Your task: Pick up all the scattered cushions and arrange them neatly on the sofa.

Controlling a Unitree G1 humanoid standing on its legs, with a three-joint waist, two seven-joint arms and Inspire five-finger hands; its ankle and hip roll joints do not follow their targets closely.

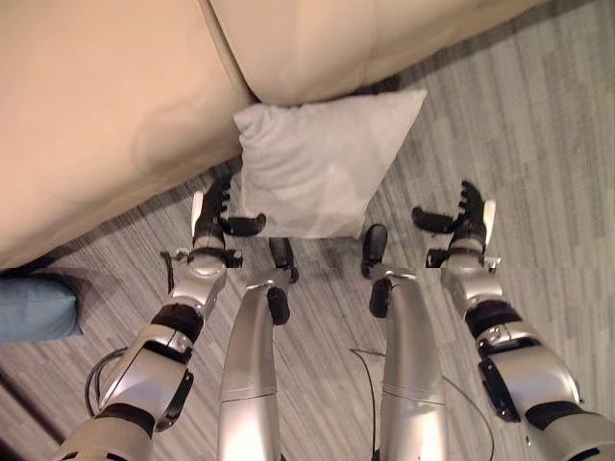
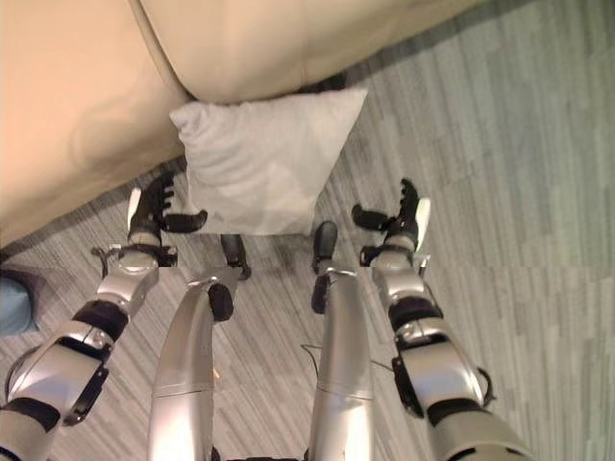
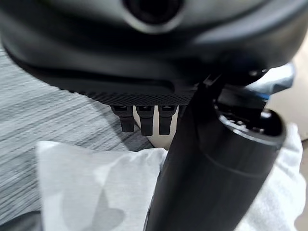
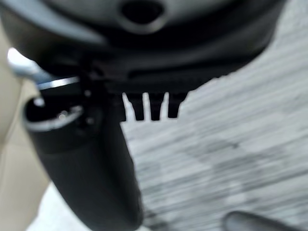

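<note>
One white cushion (image 1: pixel 322 168) lies on the floor (image 1: pixel 538 144) against the beige sofa (image 1: pixel 106 106). Left hand (image 1: pixel 213 219) spread at its edge; right hand (image 1: pixel 464 223) spread, apart from it.

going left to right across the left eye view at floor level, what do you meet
blue cushion → left hand → white cushion → right hand
</note>
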